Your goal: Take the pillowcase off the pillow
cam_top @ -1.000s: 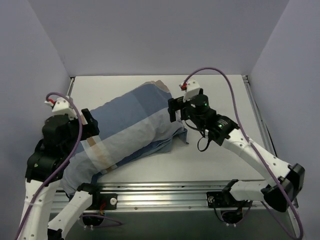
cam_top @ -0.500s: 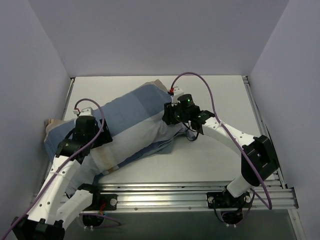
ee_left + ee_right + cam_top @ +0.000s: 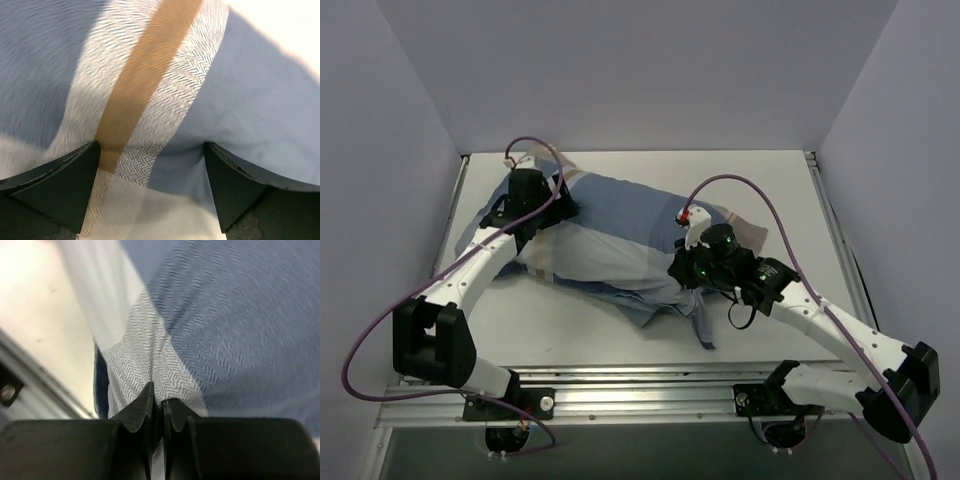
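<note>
The blue patchwork pillowcase [image 3: 620,235] lies bulging across the middle of the table, with a loose flap [image 3: 695,315] trailing toward the near edge. The pillow is hidden inside it. My left gripper [image 3: 555,205] is at the far left end, open, its fingers [image 3: 75,185] straddling the tan-and-white stripe [image 3: 145,75] of the pillowcase [image 3: 260,110]. My right gripper [image 3: 682,268] is at the near right side and is shut on a pinched fold of herringbone fabric [image 3: 150,360]. In the right wrist view the gripper [image 3: 159,394] has cloth between its tips.
A metal rail [image 3: 650,385] runs along the table's near edge and shows at the left of the right wrist view [image 3: 30,385]. Grey walls close in the left, back and right. Bare white table [image 3: 790,190] lies beyond the right arm. Purple cables loop over both arms.
My right gripper closed on the pillowcase and drew toward the near edge. My left arm swung from the near left to the far left end. The bundle turned and shifted right.
</note>
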You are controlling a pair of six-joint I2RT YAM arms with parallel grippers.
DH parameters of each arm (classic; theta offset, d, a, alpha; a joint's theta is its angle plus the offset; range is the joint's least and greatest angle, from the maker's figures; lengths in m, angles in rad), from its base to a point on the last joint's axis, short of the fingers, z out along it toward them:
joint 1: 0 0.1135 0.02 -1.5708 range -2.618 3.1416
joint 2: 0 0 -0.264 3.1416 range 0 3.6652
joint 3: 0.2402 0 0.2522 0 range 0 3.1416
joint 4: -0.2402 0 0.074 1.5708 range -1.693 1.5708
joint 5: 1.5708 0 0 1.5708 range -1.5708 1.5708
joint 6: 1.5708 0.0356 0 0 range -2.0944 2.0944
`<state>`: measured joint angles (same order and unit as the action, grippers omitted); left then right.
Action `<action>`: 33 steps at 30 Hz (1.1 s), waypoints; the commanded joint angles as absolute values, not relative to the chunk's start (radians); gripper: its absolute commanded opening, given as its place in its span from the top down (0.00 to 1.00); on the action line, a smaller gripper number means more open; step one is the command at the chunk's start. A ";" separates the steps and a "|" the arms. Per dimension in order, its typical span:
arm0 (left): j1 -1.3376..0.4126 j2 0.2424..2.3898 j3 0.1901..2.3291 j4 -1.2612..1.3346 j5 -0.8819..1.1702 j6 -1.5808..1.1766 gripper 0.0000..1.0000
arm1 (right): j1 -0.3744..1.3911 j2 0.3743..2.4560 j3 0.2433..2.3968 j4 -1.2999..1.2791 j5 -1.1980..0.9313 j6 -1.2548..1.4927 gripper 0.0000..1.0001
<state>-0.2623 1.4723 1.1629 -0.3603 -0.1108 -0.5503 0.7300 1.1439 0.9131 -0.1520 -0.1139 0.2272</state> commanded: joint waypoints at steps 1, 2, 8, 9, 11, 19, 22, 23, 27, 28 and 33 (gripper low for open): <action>-0.299 1.438 1.204 -0.210 -0.035 -0.615 0.06 | 0.782 1.039 0.887 -0.253 -0.269 0.273 0.99; -0.302 1.415 1.186 -0.195 -0.040 -0.614 0.06 | 0.787 1.026 0.884 -0.252 -0.302 0.275 0.91; -0.305 1.186 1.091 -0.262 -0.080 -0.600 0.06 | 0.793 1.040 0.964 -0.253 -0.453 0.204 0.35; -0.305 1.146 1.074 -0.288 -0.078 -0.601 0.06 | 0.790 1.057 0.988 -0.256 -0.442 0.192 0.32; -0.310 1.112 1.054 -0.357 -0.069 -0.609 0.06 | 0.784 1.078 1.061 -0.267 -0.338 0.160 0.26; -0.318 1.054 0.872 -0.338 -0.035 -0.721 0.06 | 0.545 1.258 1.201 -0.213 -0.078 0.195 0.21; -0.318 1.132 0.856 -0.275 -0.044 -0.735 0.06 | 0.538 1.348 1.197 -0.164 -0.095 0.186 0.21; -0.316 1.159 0.861 -0.240 -0.055 -0.735 0.06 | 0.538 1.374 1.192 -0.150 -0.122 0.177 0.22; -0.305 1.345 0.896 -0.111 -0.035 -0.733 0.06 | 0.612 1.482 1.169 -0.167 -0.207 0.158 0.27; -0.304 1.379 0.914 -0.089 -0.023 -0.732 0.06 | 0.685 1.485 1.152 -0.169 -0.193 0.158 0.27; -0.304 1.479 1.081 -0.087 0.066 -0.712 0.06 | 0.839 1.439 1.094 -0.123 -0.241 0.251 0.27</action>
<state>-0.2989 1.4723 0.9646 -0.2127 -0.0040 -0.7174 0.7441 1.4872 1.1328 -0.1303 -0.1295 0.1848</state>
